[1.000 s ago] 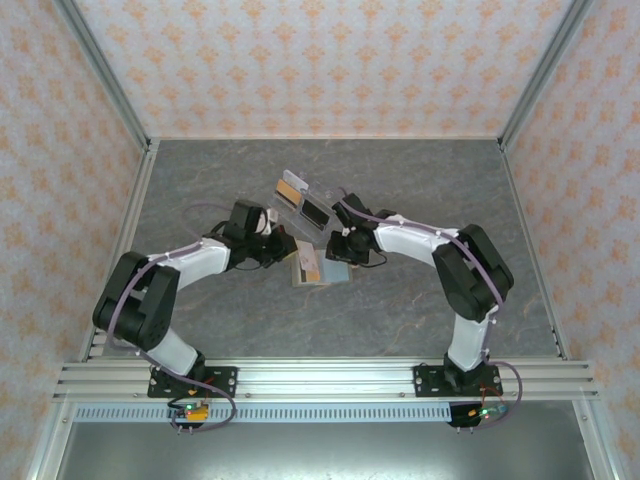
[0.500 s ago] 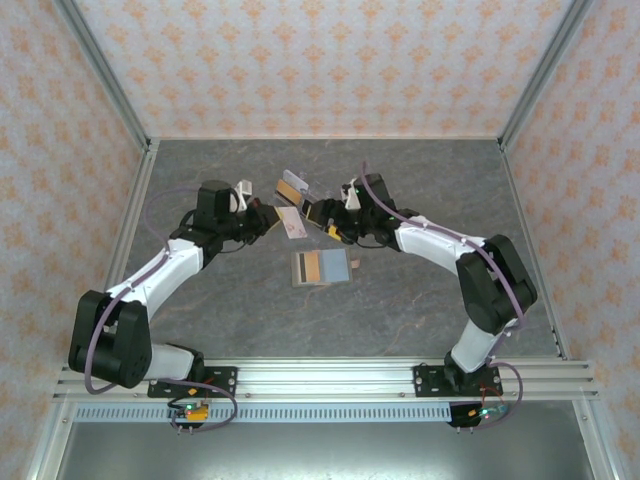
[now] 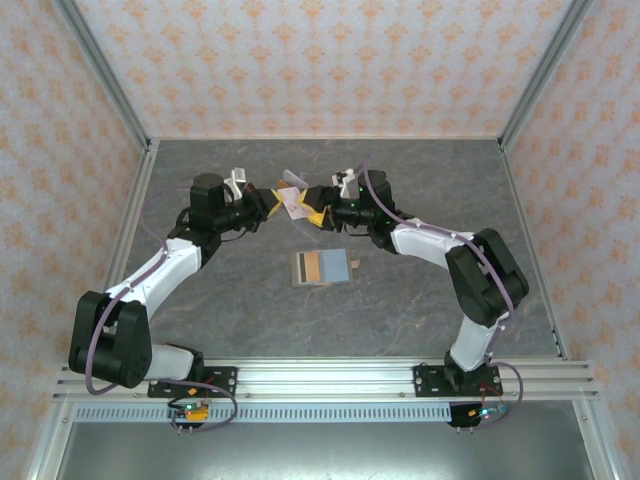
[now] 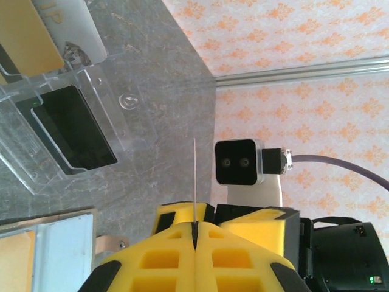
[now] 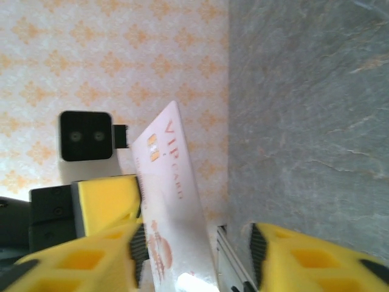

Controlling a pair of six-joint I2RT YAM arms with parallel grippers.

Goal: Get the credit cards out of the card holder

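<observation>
Setting: grey marbled table, enclosed by walls papered in an orange motif.

Item 1, card holder: clear slotted plastic stand at the far centre of the table, just beside both grippers. Contents: one tan card, one pale card, and a black rectangle in a lower pocket.

Item 2, held card: pale, printed "VIP card", raised off the table between the two arms. The left gripper is clamped on one end, jaws pressed together on the thin edge. The right gripper has its jaws apart and straddles the other end; whether a pad touches it cannot be told.

Item 3, open card wallet: small and flat, grey-blue and tan inside, on the table nearer the bases, apart from the holder.

Handling, as judged: the cards are very light, thin, stiff with slight flex and smooth-faced, so liable to slip or pivot in a pinch. They are best taken across the flat faces near a short edge, pads square. The holder looks light too and may shift if a card drags in its slot.
</observation>
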